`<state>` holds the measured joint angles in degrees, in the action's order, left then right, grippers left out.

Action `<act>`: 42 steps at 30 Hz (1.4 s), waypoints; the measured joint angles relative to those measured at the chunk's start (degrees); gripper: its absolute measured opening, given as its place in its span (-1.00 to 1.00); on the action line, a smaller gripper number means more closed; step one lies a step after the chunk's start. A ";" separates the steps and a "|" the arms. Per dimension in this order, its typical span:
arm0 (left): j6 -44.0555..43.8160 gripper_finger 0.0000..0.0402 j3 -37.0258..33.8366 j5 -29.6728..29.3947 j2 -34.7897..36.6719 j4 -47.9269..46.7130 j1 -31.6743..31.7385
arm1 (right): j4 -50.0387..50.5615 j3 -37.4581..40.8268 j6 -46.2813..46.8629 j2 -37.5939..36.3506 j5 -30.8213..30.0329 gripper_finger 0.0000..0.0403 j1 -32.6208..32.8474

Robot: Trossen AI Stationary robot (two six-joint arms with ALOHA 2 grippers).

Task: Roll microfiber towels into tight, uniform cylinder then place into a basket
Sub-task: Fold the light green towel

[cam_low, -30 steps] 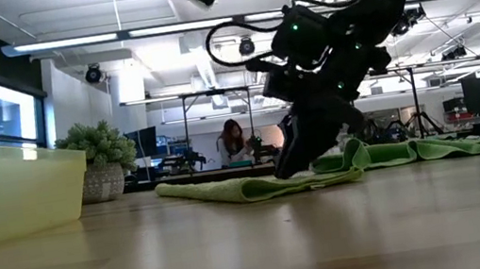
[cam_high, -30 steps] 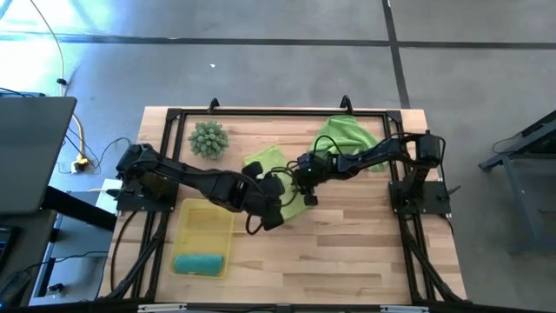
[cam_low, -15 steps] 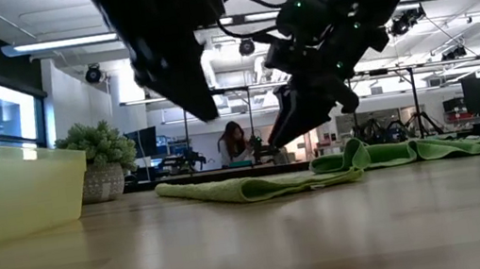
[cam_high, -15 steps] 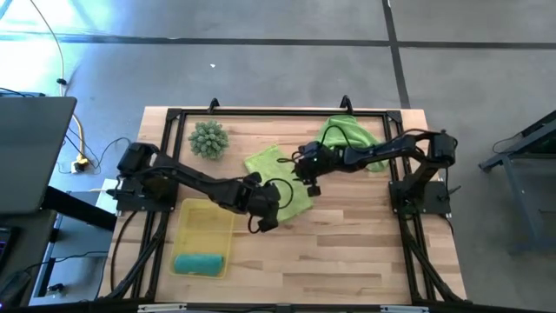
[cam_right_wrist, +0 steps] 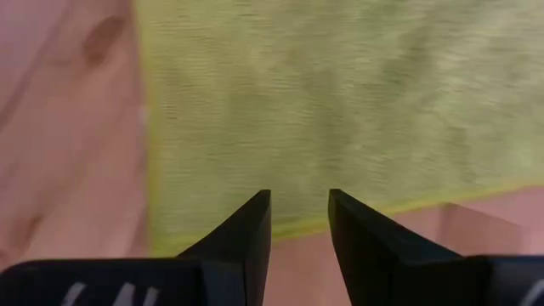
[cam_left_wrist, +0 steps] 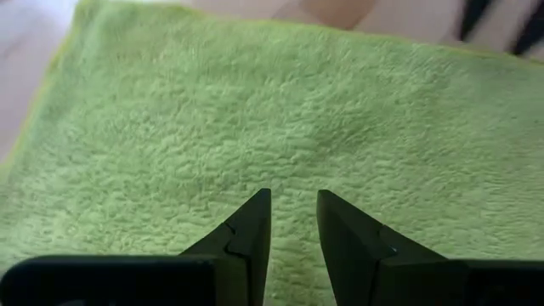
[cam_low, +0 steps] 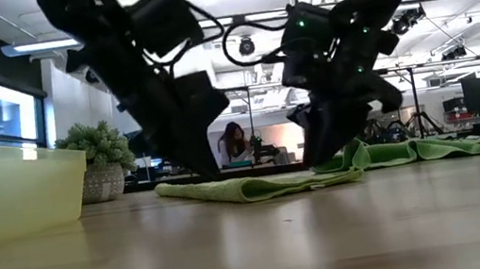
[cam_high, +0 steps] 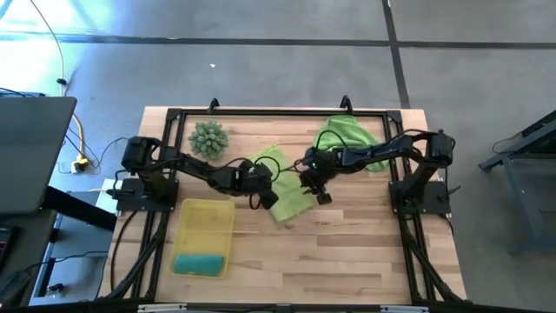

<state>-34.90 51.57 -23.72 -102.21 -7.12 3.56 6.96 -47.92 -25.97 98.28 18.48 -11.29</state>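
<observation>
- Flat towel [cam_high: 280,187] lies mid-table, left gripper [cam_high: 263,176] over its left part, right gripper [cam_high: 314,185] at its right edge.
- Second towel [cam_high: 346,136] sits crumpled behind, to the right.
- Potted succulent [cam_high: 208,139] back left.
- Basket [cam_high: 207,223] front left, rolled towel [cam_high: 201,263] in its near end.

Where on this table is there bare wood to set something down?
Bare wood runs along the near edge right of the yellow basket, and below the crumpled lime towel on the right. The middle is crowded: both pincers, left and right, flank the flat lime towel.
</observation>
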 joint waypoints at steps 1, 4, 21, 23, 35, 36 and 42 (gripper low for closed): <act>-0.17 -0.56 -0.64 0.28 0.00 0.67 0.34 | 0.26 0.00 0.01 0.00 0.01 -0.43 0.65; -0.38 -0.56 -2.33 0.32 0.00 1.30 1.20 | 0.35 0.00 0.21 0.00 0.02 -0.43 2.33; 9.87 -0.56 -3.19 2.78 -1.03 0.85 3.29 | -7.36 0.00 1.63 0.00 -1.72 -0.43 5.11; 12.39 -0.56 -3.18 2.51 -1.10 1.36 4.06 | -7.08 0.00 1.99 0.00 -1.96 -0.43 5.55; 28.49 -0.56 -2.86 0.42 -0.51 6.37 7.94 | -4.44 0.02 4.81 -0.16 -5.75 -0.43 7.65; 27.94 -0.56 -2.31 1.16 0.15 6.18 7.42 | -3.23 0.04 4.34 -0.38 -6.58 -0.43 7.72; 31.74 -0.56 -0.33 15.70 4.69 1.98 1.64 | 5.14 0.07 3.86 -3.33 -8.37 -0.43 7.72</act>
<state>-3.16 51.24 -8.03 -97.53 -5.14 5.20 12.10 -47.86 -22.11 94.95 10.11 -3.57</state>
